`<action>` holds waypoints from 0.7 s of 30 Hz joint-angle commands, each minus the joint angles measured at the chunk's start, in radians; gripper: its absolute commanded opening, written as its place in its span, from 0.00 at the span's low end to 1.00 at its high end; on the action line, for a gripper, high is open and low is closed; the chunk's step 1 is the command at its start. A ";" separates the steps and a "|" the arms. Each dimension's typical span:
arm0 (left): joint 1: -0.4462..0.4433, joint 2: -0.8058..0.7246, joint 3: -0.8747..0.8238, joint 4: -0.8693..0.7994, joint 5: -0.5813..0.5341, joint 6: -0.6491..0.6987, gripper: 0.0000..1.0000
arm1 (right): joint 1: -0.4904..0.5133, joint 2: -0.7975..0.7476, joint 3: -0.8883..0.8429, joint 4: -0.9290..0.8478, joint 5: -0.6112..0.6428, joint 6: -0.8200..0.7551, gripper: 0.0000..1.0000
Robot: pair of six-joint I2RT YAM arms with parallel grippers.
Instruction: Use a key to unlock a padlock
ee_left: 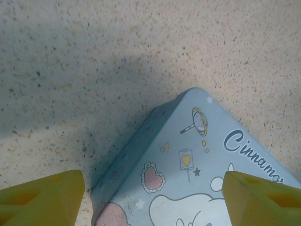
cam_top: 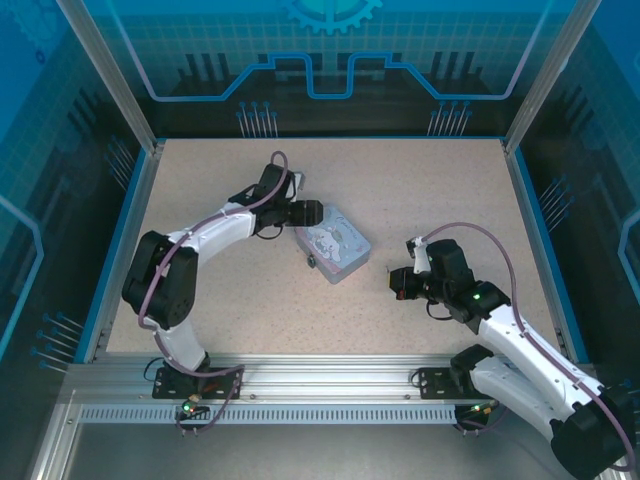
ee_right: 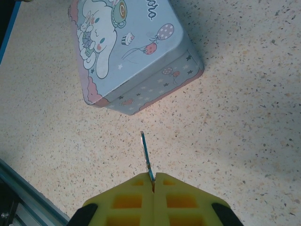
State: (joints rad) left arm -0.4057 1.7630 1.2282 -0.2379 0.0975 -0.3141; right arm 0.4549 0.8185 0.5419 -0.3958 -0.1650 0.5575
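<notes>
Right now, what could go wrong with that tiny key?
The key is pinched only at its end by the right pincer, so it might twist or slip out. The left pincer is open by the tin, not gripping it, so the tin could slide if bumped.

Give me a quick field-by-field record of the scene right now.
tin: pale blue, cartoon lid facing up
left gripper: open, poised at the tin's corner
right gripper: shut on key, blade aimed at the tin, apart from it
padlock: likely the small dark item at the tin's near-left edge, too small to judge
</notes>
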 commanded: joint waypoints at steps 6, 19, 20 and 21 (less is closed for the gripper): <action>-0.036 -0.063 -0.133 0.091 0.109 0.014 0.64 | -0.012 -0.003 -0.001 0.005 -0.015 0.002 0.00; -0.077 -0.260 -0.324 0.188 0.086 -0.026 0.68 | -0.009 0.055 0.003 0.087 -0.085 0.007 0.00; -0.077 -0.296 -0.358 0.213 0.071 -0.030 0.69 | -0.006 0.072 0.008 0.105 -0.099 0.009 0.00; -0.077 -0.333 -0.388 0.233 0.061 -0.031 0.70 | -0.005 0.085 0.011 0.122 -0.110 0.013 0.00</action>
State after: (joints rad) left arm -0.4801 1.5242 0.8989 -0.0807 0.1829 -0.3248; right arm 0.4549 0.8772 0.5419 -0.3389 -0.2173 0.5587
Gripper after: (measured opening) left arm 0.692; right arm 0.051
